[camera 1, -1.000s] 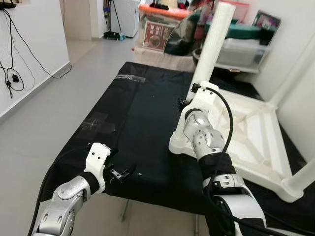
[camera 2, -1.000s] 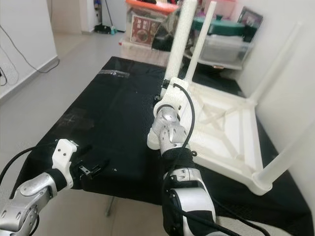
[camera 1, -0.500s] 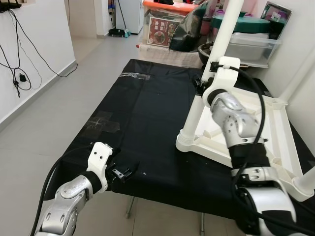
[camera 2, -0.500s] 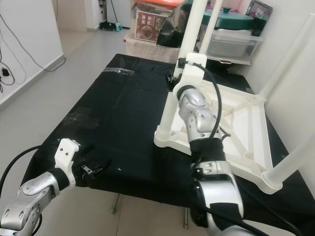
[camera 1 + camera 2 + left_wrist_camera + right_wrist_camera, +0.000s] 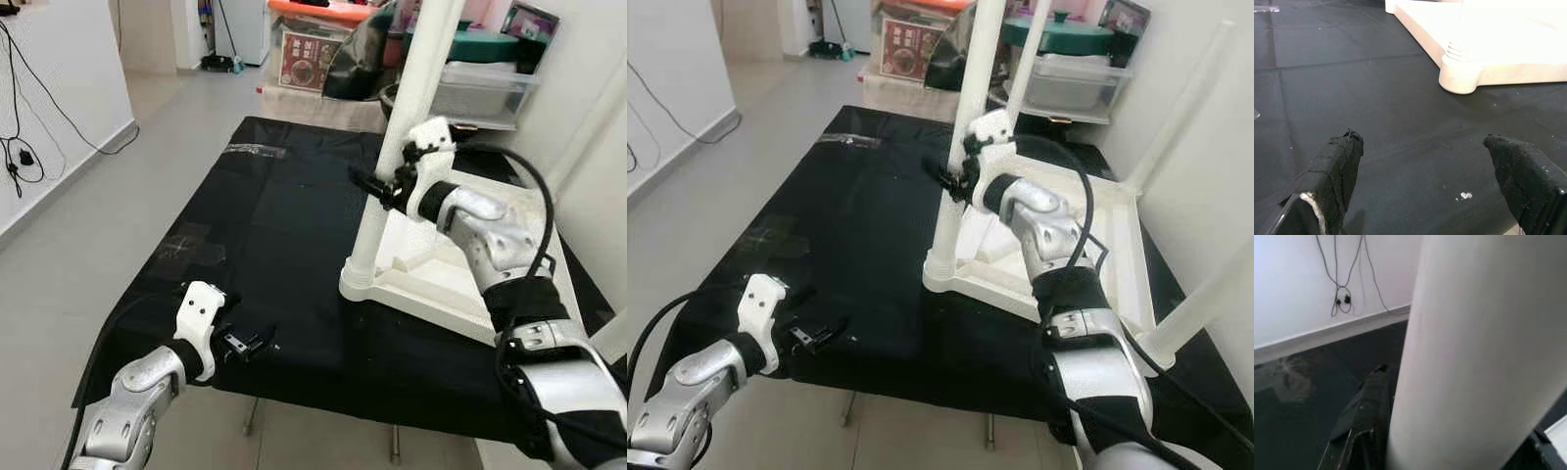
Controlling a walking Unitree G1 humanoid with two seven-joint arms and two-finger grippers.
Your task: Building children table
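Table: the white children's table (image 5: 460,279) lies upside down on the black cloth (image 5: 284,245) of the work table, at about 3 o'clock from the cloth's centre, its underside ribs facing up.
Near leg: a thick white leg (image 5: 397,147) stands upright in the corner socket (image 5: 1462,73) nearest the robot, at roughly 1 o'clock from the left gripper.
Other legs: 1 more leg (image 5: 1031,59) rises at the far corner, 2 more (image 5: 1190,308) on the robot's right side.
Right gripper: the right gripper (image 5: 377,186) sits around the near leg low down; in the right wrist view the leg (image 5: 1469,357) passes between the black fingers (image 5: 1364,426), so the jaws look pressed onto it.
Left gripper: the left gripper (image 5: 1430,181) hovers low over the cloth's near edge, at about 7 o'clock from the socket, its jaws spread wide with nothing between them.
Handling, judged: moulded plastic, so probably light and stiff; the round leg is smooth and likely slippery under a twisting grip.
Where to hold, judged: low on the leg, near the threaded collar, gives the surest turn and least wobble; the flat rim of the tabletop (image 5: 431,304) is the place to brace with the free gripper.
Risk, judged: a push high on the leg could tip or slide the light table across the cloth.
Background: storage boxes (image 5: 475,83) and wall cables (image 5: 24,147) stand well apart from the work.
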